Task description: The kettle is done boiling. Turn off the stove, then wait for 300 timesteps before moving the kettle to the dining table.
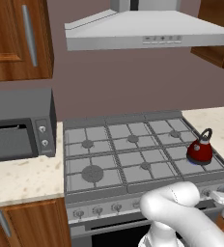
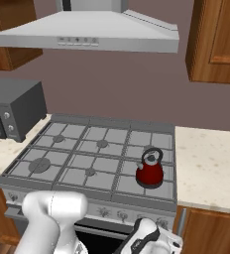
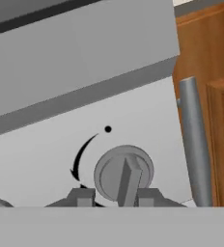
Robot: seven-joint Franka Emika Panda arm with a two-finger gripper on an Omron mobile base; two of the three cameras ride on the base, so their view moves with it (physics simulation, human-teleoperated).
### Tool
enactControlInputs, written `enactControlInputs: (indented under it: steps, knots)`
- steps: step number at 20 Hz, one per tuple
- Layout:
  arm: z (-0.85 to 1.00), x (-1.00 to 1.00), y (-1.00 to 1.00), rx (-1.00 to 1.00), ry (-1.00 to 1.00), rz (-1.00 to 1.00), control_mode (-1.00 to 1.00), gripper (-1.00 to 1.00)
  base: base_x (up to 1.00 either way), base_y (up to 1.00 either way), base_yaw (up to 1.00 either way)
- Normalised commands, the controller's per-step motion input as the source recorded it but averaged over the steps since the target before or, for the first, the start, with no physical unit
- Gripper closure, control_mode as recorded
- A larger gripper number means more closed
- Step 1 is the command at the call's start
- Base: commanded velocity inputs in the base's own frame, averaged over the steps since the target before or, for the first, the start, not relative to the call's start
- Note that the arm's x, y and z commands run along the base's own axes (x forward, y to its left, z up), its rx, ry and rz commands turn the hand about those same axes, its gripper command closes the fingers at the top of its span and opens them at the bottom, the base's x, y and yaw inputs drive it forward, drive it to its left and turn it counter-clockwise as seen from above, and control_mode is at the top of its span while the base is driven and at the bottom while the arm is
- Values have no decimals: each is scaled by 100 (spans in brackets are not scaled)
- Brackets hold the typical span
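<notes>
The red kettle (image 1: 200, 150) (image 2: 149, 172) stands upright on the front right burner of the grey stove (image 1: 123, 144) (image 2: 87, 149). In the hand view a round grey knob (image 3: 124, 173) with a raised ridge sits on the stove's front panel (image 3: 46, 159), with a black arc and dot above it. My gripper (image 3: 116, 197) is open, one fingertip on each side of the knob's lower part and clear of the ridge. My hand (image 2: 151, 241) hangs low in front of the stove's right front. The dining table is out of view.
A grey microwave (image 1: 17, 128) (image 2: 13, 109) stands on the beige counter (image 1: 22, 178) left of the stove. A range hood (image 1: 147, 29) hangs above. More counter (image 2: 211, 163) lies to the right. A wood cabinet door with a grey bar handle (image 3: 196, 144) is next to the knob.
</notes>
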Motion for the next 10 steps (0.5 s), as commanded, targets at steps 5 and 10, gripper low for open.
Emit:
enactControlInputs:
  steps: [5, 10]
  knots:
    - [27, -17, -6, 15, -9, 2, -100, 100, 0, 0, 0]
    - [31, -23, -12, 12, -11, 0, -100, 100, 0, 0, 0]
